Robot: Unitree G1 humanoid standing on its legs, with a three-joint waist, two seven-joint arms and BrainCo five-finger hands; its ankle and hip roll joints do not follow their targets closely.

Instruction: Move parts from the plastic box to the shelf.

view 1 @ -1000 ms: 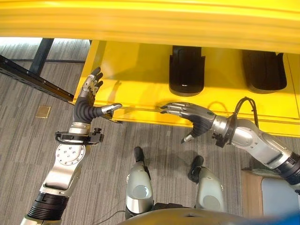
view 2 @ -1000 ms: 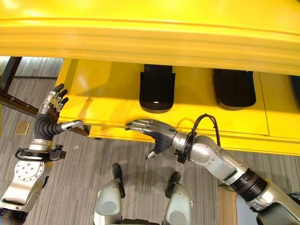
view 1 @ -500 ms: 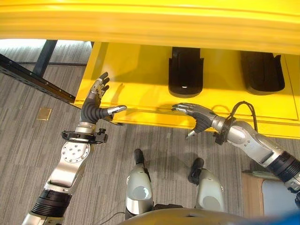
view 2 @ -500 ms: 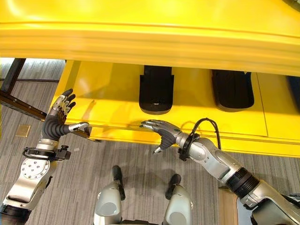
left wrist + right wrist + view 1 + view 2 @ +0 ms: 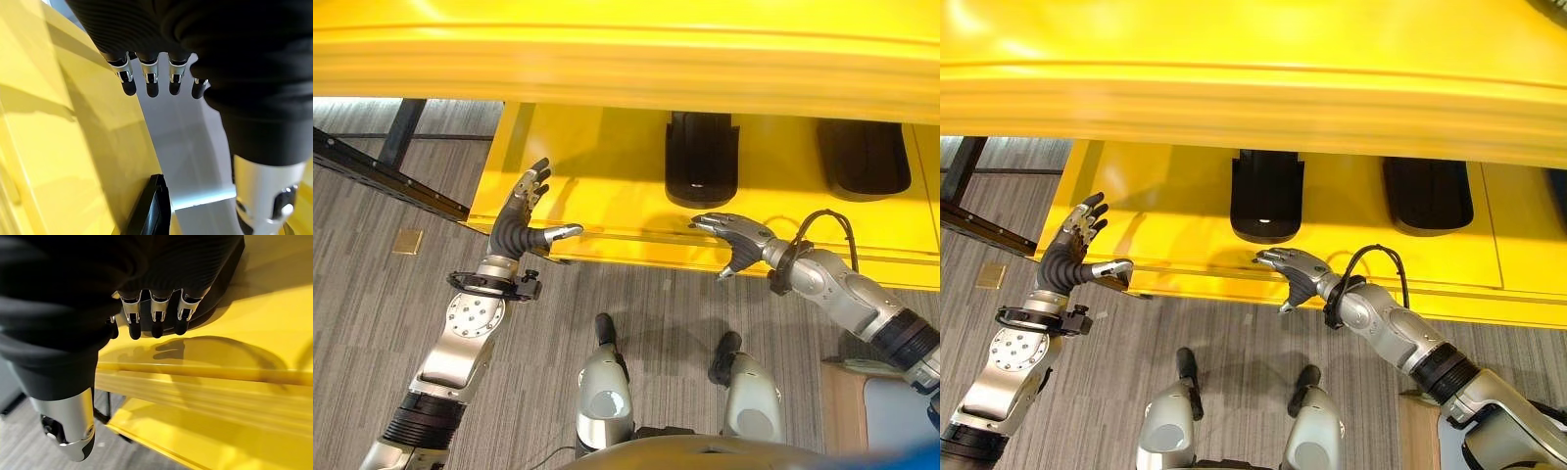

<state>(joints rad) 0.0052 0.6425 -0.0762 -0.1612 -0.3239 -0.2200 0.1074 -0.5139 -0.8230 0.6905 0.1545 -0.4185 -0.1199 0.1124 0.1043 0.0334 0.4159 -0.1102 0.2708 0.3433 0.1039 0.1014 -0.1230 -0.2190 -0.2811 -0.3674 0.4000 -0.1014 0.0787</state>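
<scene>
Two black parts (image 5: 702,157) (image 5: 862,155) lie side by side on the lower level of the yellow shelf (image 5: 597,166). My left hand (image 5: 514,233) is open with spread fingers at the shelf's front left corner, thumb pointing along the front edge; it holds nothing. My right hand (image 5: 740,241) is open and empty at the front edge, just before the left black part (image 5: 1266,196). In the right wrist view its straight fingers (image 5: 154,316) point at the dark part (image 5: 217,286) above the yellow edge. The left wrist view has my straight fingers (image 5: 146,78) mostly over the grey floor beside the yellow shelf.
The shelf's upper level (image 5: 626,54) overhangs the top of the view. A black metal beam (image 5: 382,171) runs across the carpet at the left, with a small brass floor plate (image 5: 403,238) near it. A pale box corner on a wooden surface (image 5: 896,406) sits at the lower right.
My right hand has slid to the right along the shelf's front edge. My left hand has moved a little right. Both stay open and empty.
</scene>
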